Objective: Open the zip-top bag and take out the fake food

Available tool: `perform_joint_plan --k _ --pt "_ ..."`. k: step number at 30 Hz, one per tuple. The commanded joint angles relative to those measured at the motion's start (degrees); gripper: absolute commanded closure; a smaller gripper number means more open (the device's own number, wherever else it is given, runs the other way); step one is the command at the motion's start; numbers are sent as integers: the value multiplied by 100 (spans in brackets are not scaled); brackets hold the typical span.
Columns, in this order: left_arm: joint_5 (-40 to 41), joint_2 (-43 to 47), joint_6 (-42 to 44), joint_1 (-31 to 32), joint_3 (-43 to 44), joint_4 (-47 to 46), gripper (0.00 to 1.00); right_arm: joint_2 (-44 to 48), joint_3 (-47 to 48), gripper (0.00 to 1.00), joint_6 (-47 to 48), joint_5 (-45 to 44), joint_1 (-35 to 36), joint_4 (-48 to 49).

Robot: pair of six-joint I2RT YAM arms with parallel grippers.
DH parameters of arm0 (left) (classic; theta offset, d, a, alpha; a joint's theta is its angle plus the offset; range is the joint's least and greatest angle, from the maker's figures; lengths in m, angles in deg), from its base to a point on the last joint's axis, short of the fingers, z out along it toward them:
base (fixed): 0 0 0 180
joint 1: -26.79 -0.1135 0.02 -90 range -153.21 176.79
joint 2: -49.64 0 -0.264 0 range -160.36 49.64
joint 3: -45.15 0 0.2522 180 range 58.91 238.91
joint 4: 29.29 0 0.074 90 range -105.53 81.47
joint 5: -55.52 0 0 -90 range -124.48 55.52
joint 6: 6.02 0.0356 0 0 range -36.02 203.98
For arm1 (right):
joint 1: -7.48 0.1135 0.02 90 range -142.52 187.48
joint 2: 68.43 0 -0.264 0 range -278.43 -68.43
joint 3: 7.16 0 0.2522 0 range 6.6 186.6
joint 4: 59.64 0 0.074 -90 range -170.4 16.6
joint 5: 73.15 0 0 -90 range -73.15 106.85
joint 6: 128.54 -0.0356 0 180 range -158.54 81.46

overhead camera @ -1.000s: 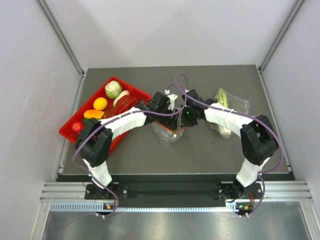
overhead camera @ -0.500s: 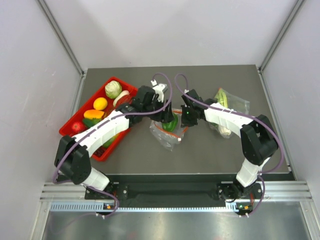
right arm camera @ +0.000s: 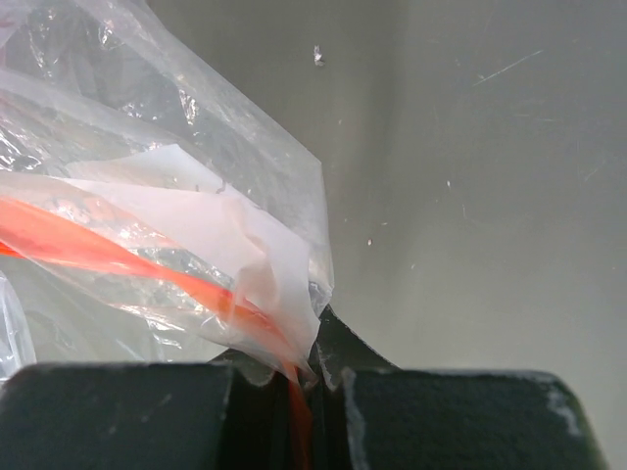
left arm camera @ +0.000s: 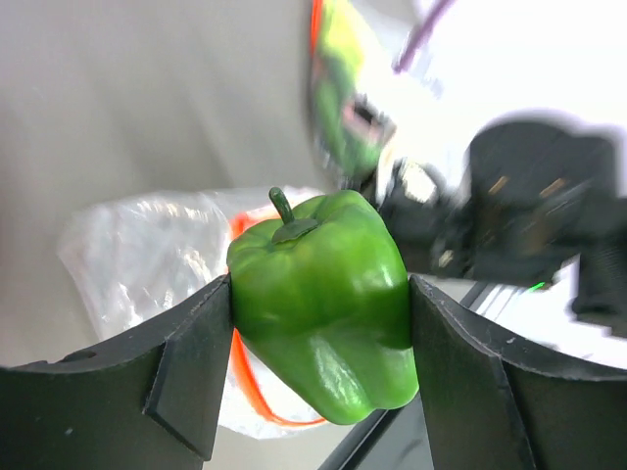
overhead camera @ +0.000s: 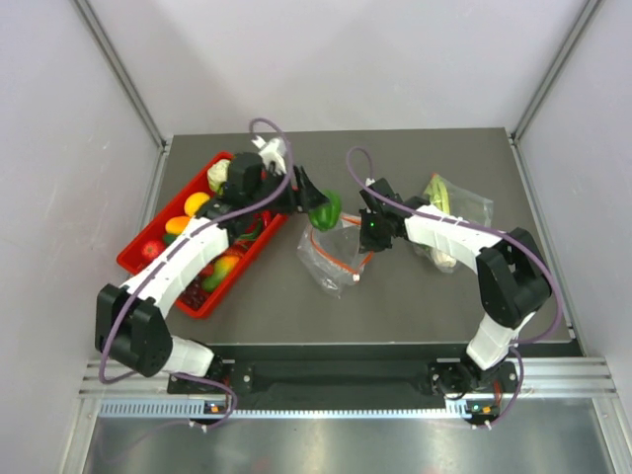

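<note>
Partly behind pepper (left arm camera: 323, 304), zip-top bag (left arm camera: 147, 255).

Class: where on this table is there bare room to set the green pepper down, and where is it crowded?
Bare: the near strip of table between zip-top bag and front edge; the far strip behind that bag and the leek bag. Crowded: the red tray, and around the zip-top bag.

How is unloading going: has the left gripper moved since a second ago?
Yes. The left gripper, holding the green pepper, has left the zip-top bag's mouth and swung left toward the red tray.
</note>
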Motion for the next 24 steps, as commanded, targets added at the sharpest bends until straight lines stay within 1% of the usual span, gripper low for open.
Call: perform_joint_plan --k 1,2,3,4,5,7,8,9,10,11,13,14,15,16,20,24 --pt "-716 630 -848 -586 188 -955 100 320 -4 100 -9 -80 24 110" --pt "-787 709 -944 -883 153 -1260 100 320 13 100 -9 -88 24 101" --pt "-883 797 -1067 -1052 135 -1307 100 320 31 100 0 -88 24 101" --pt "-928 954 -1095 -1227 152 -1290 100 312 48 100 0 -80 24 101" --pt "-989 1043 -1121 -1629 161 -1186 100 303 75 100 9 -80 24 101" --pt "-1130 1245 -1113 -2097 161 -1027 100 294 110 100 26 -80 24 83" --pt "-1104 1298 -1025 -2508 179 -652 100 277 136 100 26 -88 24 75" --pt "-991 1351 -633 -2791 188 -4 100 276 145 100 35 -80 24 66" --pt "-476 1447 -316 -2941 205 428 100 276 154 100 35 -80 24 75" --pt "-132 1492 227 -3117 275 1164 100 276 163 100 44 -88 24 83" --pt "318 1632 635 -3328 258 1530 100 294 163 100 62 -71 24 75" --pt "772 1668 811 -3408 223 1636 100 320 145 100 70 -80 24 92" --pt "968 1633 1117 -3400 240 1793 100 312 137 100 105 -71 24 92" --pt "1118 1589 1216 -3417 319 1812 100 320 136 100 132 -62 15 92" --pt "1742 1282 1296 -3505 328 1471 100 241 137 100 220 -10 15 101" --pt "2234 721 1252 -3567 276 944 100 268 49 100 194 52 24 180"
